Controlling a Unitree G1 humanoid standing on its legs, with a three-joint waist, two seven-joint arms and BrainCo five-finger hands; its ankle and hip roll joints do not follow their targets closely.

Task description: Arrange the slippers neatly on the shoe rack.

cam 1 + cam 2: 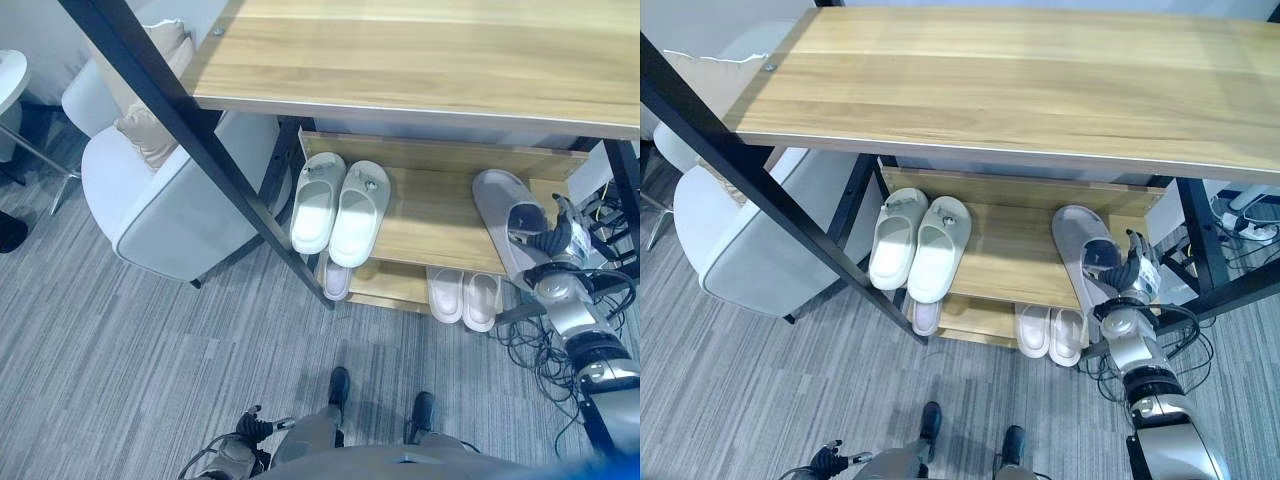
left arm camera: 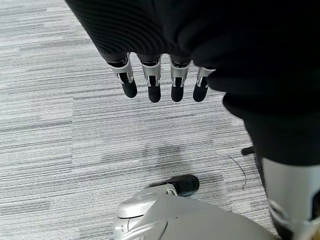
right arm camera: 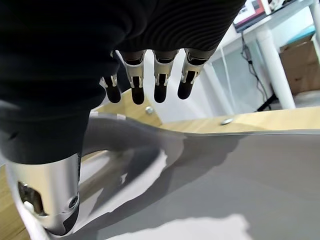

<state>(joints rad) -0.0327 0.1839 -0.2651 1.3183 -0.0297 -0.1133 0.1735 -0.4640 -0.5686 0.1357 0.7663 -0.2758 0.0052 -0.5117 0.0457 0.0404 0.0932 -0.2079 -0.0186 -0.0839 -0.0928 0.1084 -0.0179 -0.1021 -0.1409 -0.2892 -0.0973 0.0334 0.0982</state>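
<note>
The right hand is open at a grey slipper on the shoe rack (left hand idle, fingers straight), apparently about to grip it; next comes squaring it up.

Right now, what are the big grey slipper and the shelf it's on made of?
The grey slipper looks like soft moulded foam or rubber: it is one smooth matte piece with rounded edges and no stitching. That is a guess from looks. The rack shelf looks like light wood or a wood-look board, since it shows streaky grain, and it sits in a black frame, probably metal.
</note>
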